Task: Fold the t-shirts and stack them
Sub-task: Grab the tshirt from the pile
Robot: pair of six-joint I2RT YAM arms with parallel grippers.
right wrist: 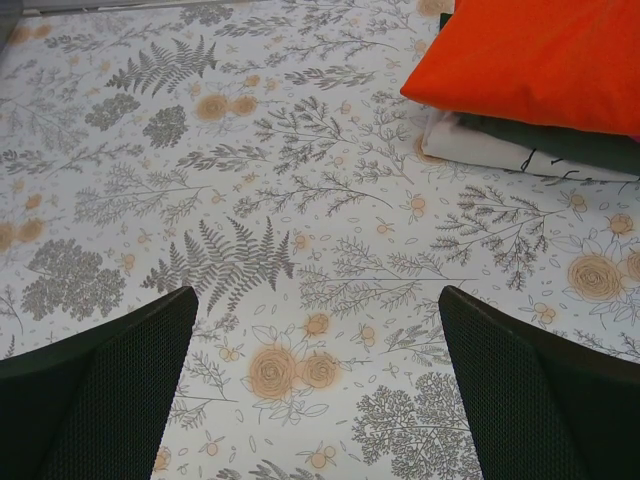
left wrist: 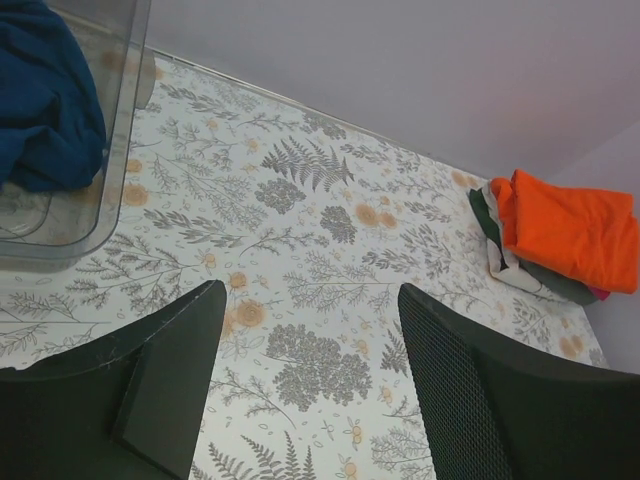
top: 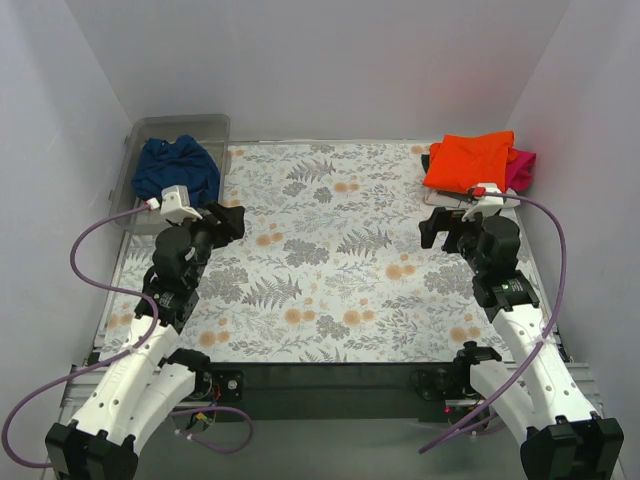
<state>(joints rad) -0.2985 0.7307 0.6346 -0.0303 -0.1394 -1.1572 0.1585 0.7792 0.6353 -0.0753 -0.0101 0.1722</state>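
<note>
**One navy shirt waits in the bin, both arms empty-handed**

At the far left a clear plastic bin (top: 133,152) sits on the back corner, and the navy shirt (top: 178,168) lies crumpled inside it, bunched up with no hem or sleeve clearly showing. Just beside the bin the left arm (top: 175,265) hovers with the left jaws parted and nothing between them. The flowered surface (top: 330,250) stretches across the middle. Over on the right, the right arm (top: 500,270) hangs near the stack with the right jaws spread wide, also holding nothing. At the far right corner the folded pile sits with the orange shirt (top: 468,160) on top, the magenta shirt (top: 522,168) peeking out on its right side, and a greyish shirt (right wrist: 540,135) underneath.

To my eye the navy one is the job left. It looks light and floppy, so it should sag and drag wherever it isn't held. I'd pinch a raised fold at the top of the heap, lift it clear of the bin wall, then find the shoulders once it lies flat
</note>
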